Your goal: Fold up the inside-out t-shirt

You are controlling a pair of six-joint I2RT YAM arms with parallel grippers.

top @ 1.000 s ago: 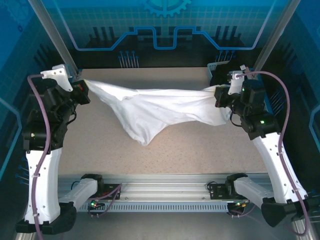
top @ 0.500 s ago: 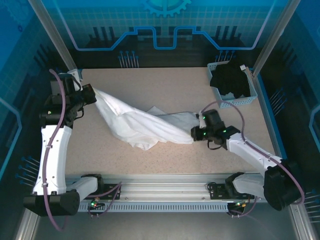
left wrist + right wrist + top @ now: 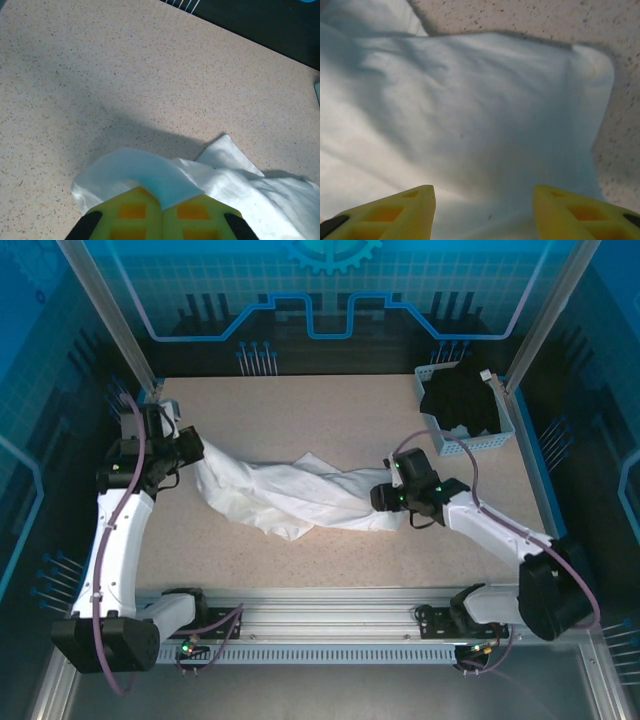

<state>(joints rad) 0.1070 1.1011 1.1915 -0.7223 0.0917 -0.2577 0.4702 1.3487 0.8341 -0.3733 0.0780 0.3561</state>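
Note:
The white t-shirt (image 3: 290,495) lies crumpled in a long band across the middle of the table. At its left end my left gripper (image 3: 197,452) is shut on a fold of the shirt; in the left wrist view the cloth (image 3: 150,172) comes out from between the closed yellow fingers (image 3: 132,212). My right gripper (image 3: 382,498) is low over the shirt's right end with its jaws open. In the right wrist view its yellow fingers (image 3: 400,207) stand wide apart over the white fabric (image 3: 470,110), and nothing is held between them. No yellow patch is visible.
A pale basket (image 3: 505,430) holding a black garment (image 3: 462,400) stands at the back right corner. Bare speckled tabletop (image 3: 300,410) stretches behind the shirt, and more (image 3: 330,560) lies in front of it. A metal rail (image 3: 330,615) runs along the near edge.
Both arms came down from holding the shirt stretched in the air. The shirt now lies on the table, the right gripper has let go of its end, and the left has moved slightly inward.

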